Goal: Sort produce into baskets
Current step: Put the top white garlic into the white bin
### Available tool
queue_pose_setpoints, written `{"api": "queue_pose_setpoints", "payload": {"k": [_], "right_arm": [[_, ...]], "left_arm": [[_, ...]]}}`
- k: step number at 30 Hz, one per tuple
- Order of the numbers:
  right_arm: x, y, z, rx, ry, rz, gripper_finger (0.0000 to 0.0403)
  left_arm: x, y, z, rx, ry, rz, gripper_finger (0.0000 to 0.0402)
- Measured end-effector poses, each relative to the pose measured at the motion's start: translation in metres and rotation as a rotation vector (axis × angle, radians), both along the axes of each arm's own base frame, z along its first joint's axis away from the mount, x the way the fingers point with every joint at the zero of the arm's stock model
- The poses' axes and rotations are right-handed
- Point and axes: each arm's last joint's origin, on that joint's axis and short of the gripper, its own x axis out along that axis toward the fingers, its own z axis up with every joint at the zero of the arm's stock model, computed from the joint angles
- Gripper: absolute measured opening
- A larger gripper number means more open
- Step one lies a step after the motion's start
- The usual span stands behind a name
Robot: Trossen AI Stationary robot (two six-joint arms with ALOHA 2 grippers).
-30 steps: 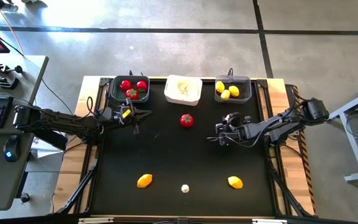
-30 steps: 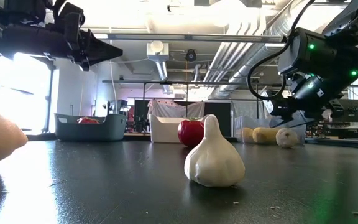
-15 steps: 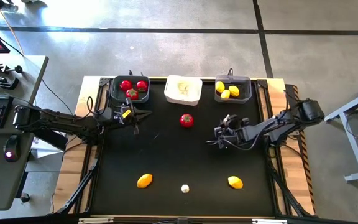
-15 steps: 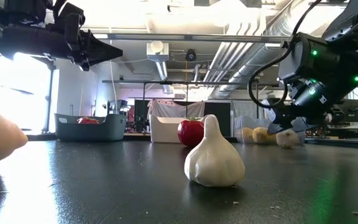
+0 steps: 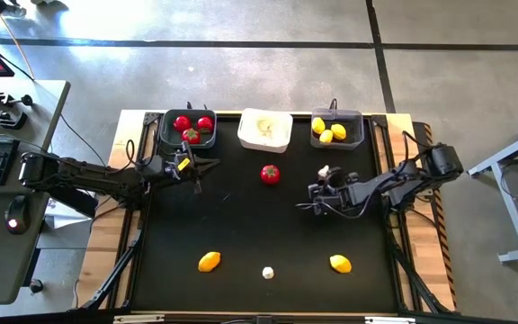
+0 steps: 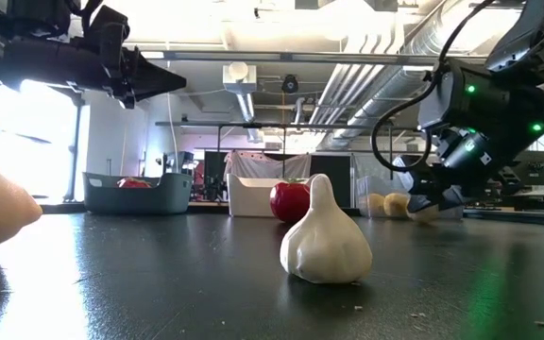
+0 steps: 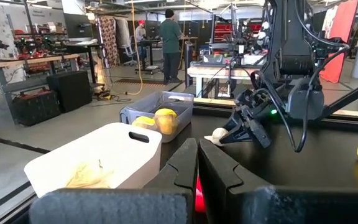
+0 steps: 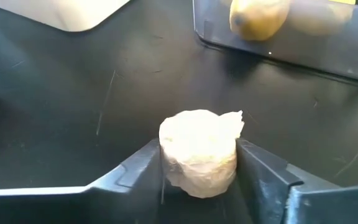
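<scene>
Right claw [image 8: 199, 180] grips a garlic bulb [image 8: 199, 151] on the desk [image 5: 268, 225] near the lemon basket [image 5: 337, 129]; left claw [image 5: 207, 166] closed, empty.

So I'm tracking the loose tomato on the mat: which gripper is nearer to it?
Right, narrowly. The right gripper sits to the tomato's right, its jaws around a white garlic bulb. The left gripper waits farther off on the tomato's left, jaws shut.

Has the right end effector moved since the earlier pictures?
Yes. In the high view the right end effector has shifted slightly toward the red round toy tomato on the table.
</scene>
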Motion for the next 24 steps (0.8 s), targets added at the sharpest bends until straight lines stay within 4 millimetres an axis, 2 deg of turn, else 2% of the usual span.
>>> {"api": "queue_pose_setpoints", "payload": {"k": [5, 8, 17, 24], "right_arm": [[0.004, 0.0, 0.002, -0.003, 0.011, 0.026, 0.0129], [0.011, 0.001, 0.008, -0.015, 0.033, 0.06, 0.0111], [0.052, 0.003, 0.043, -0.124, 0.108, 0.268, 0.0109], [0.087, -0.025, 0.074, -0.214, -0.087, 0.496, 0.0109]], "left_arm": [[0.0, 0.0, 0.0, -0.001, 0.003, 0.0, 0.0], [0.0, 0.0, 0.0, -0.001, 0.002, 0.0, 0.0], [0.0, 0.0, 0.0, -0.015, -0.003, 0.0, 0.0], [0.0, 0.0, 0.0, -0.017, -0.006, 0.004, 0.0]]}}
